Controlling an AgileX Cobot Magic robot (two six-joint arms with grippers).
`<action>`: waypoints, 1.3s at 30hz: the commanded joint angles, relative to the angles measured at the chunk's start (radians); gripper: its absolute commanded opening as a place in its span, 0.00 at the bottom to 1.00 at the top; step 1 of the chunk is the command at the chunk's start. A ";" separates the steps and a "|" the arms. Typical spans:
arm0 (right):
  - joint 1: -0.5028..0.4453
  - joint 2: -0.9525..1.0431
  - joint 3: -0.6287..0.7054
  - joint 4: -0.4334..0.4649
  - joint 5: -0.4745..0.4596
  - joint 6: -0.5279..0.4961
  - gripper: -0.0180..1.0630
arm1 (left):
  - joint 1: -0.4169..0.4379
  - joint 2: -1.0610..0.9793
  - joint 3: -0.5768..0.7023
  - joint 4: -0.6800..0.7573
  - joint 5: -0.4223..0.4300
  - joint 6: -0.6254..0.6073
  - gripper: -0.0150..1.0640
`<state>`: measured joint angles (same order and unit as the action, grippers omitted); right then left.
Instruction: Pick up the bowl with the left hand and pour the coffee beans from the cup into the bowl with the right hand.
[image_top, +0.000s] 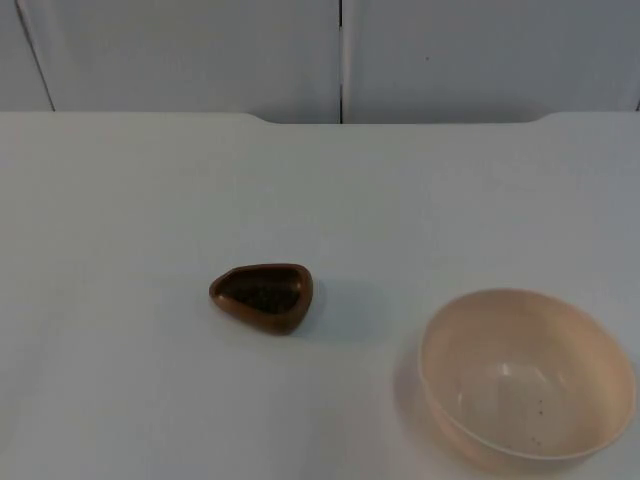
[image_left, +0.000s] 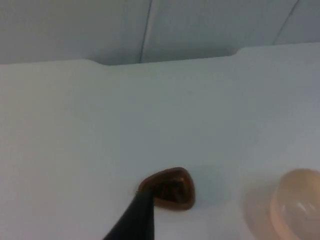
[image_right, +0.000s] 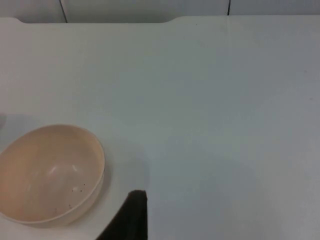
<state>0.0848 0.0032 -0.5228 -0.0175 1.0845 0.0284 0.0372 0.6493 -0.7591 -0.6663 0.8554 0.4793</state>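
Brown cup (image_top: 262, 297) – dark coffee beans (image_top: 262, 296) inside – mid-tabletop (image_top: 150, 200). Beige bowl (image_top: 527, 374) near right, few specks inside. Left claw, right claw – both open.

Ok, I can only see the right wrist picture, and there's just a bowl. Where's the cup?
Observer: The cup stands on the table, on the left arm's side of the bowl, not touching it.
Operator: Is anything in it?
Observer: Yes, dark coffee beans lie inside.
Operator: What does it look like?
Observer: It is brown and low, with a rounded three-cornered rim.
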 joint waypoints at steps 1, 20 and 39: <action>-0.007 -0.003 0.007 -0.005 -0.007 0.001 0.99 | 0.003 0.025 -0.008 -0.086 0.004 0.050 0.94; -0.007 -0.003 0.007 -0.005 -0.007 0.001 0.99 | -0.015 0.144 -0.008 -0.287 0.082 0.170 0.90; -0.007 -0.003 0.007 -0.005 -0.007 0.001 0.99 | -0.426 0.453 -0.008 -0.084 -0.125 -0.035 0.90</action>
<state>0.0848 0.0032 -0.5228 -0.0175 1.0845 0.0304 -0.3403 1.0626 -0.7591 -0.7787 0.7720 0.4731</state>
